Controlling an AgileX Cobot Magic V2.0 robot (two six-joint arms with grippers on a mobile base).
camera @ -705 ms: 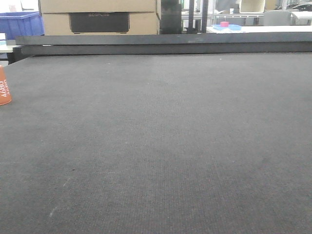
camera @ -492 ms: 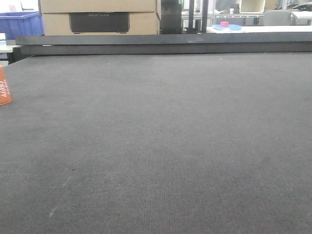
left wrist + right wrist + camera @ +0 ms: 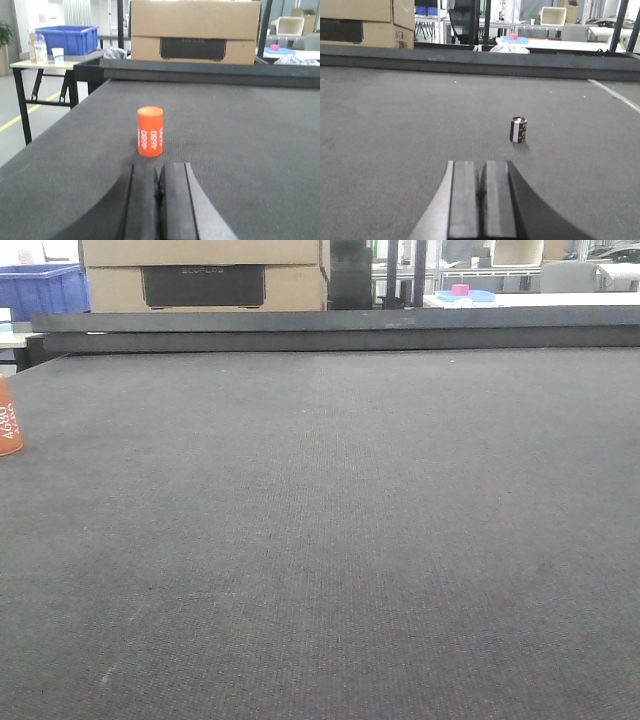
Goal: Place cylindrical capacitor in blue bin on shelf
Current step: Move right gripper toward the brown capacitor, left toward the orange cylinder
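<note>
Cylindrical capacitor (image 3: 150,131) upright; both jaws closed, empty.

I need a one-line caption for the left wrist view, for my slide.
Left gripper, shut, faces the upright orange cylindrical capacitor standing just ahead on the dark table.

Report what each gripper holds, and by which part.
Nothing: left gripper and right gripper are shut and empty; the cylindrical capacitor stands free, upright.
</note>
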